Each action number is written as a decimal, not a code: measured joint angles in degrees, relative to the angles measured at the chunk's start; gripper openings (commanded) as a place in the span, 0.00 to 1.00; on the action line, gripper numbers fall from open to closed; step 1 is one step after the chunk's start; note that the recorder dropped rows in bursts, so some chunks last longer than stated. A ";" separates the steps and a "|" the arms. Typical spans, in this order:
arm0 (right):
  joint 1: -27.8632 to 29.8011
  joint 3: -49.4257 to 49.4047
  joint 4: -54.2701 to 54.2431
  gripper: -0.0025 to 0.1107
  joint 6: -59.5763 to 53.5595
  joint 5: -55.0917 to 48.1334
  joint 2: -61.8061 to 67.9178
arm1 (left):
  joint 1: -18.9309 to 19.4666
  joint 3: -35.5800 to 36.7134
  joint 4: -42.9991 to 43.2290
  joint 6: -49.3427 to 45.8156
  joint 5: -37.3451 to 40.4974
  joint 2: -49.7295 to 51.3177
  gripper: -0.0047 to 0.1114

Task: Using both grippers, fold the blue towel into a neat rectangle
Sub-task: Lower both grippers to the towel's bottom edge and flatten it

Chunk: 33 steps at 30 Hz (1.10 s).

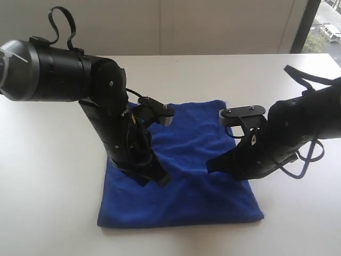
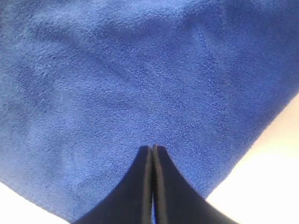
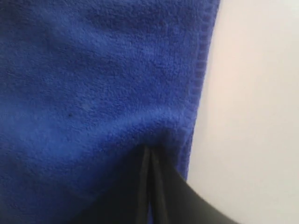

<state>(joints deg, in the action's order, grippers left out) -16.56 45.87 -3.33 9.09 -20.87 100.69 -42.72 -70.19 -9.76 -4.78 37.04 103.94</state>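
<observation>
The blue towel (image 1: 186, 200) lies flat on the white table (image 1: 48, 176) as a roughly square folded pad. My left gripper (image 1: 157, 181) is over its left half, near the left edge. In the left wrist view its jaws are shut, probably on a pinch of towel, the gripper (image 2: 153, 147) tip raised above the table. My right gripper (image 1: 211, 166) reaches in from the right onto the towel's right half. Its jaws are shut too, and the gripper (image 3: 149, 149) tip dents the towel (image 3: 84, 84) just inside the hemmed edge.
Bare white tabletop (image 3: 252, 116) surrounds the towel on all sides. A pale wall runs behind the table's far edge. A window (image 1: 325, 26) shows at the back right. The bulky left arm (image 1: 58, 72) overhangs the table's left part.
</observation>
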 measured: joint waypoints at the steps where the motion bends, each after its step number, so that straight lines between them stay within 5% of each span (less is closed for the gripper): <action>1: 0.00 0.32 0.00 0.02 0.00 -0.68 0.00 | 0.00 0.00 0.00 0.00 0.13 0.00 0.04; 10: -0.56 3.62 -2.07 0.02 -1.29 -5.42 -7.89 | 0.00 0.00 0.11 0.00 0.83 0.00 0.04; 17: -3.29 3.67 -7.40 0.02 -5.41 -3.69 -0.45 | 0.00 0.00 0.11 1.61 0.01 0.00 0.04; 23: -3.42 3.67 -7.25 0.02 -6.29 -5.40 -3.19 | 0.00 8.21 0.30 4.01 -3.07 -0.16 0.04; 33: -3.42 3.67 -2.83 0.02 -29.98 -26.07 -14.01 | -0.42 9.45 1.89 -15.91 2.76 -6.94 0.04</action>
<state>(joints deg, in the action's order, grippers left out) -19.97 49.54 -6.16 -20.89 -46.95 86.68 -43.15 -60.74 -7.87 -20.69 39.79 97.00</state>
